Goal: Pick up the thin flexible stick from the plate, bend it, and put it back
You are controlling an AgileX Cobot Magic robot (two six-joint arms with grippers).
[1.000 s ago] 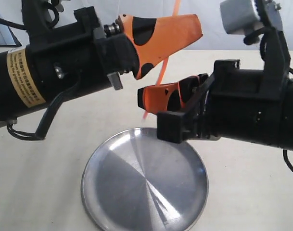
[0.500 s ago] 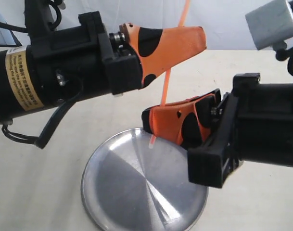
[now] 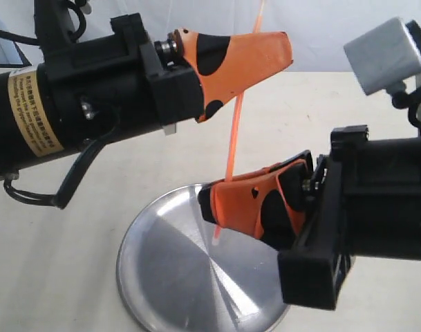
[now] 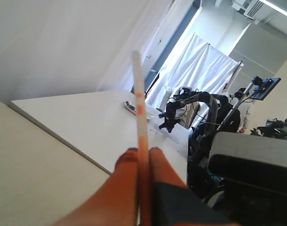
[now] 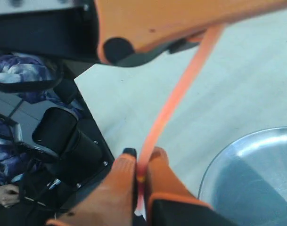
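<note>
The thin flexible stick (image 3: 232, 138) is an orange-red rod held nearly upright above the plate (image 3: 175, 277), slightly curved. My left gripper (image 3: 255, 55) is shut on its upper part, with the whitish end (image 4: 136, 70) poking out past the fingers. My right gripper (image 3: 220, 204) is shut on its lower part, just over the plate's far rim. In the right wrist view the stick (image 5: 181, 89) runs from the right gripper (image 5: 142, 160) up to the left fingers (image 5: 181, 23), and the plate (image 5: 256, 174) lies below. The left gripper (image 4: 142, 157) pinches the stick (image 4: 142, 132).
The cream table (image 3: 72, 256) surrounds the plate. Both black arm bodies (image 3: 79, 104) hang close over the plate, the right one (image 3: 376, 207) at the right edge. A grey camera block (image 3: 386, 52) sits on the right arm.
My right gripper has moved level toward the plate with the stick's lower end. The stretch of stick between the two grippers has grown longer. The left gripper barely moved.
</note>
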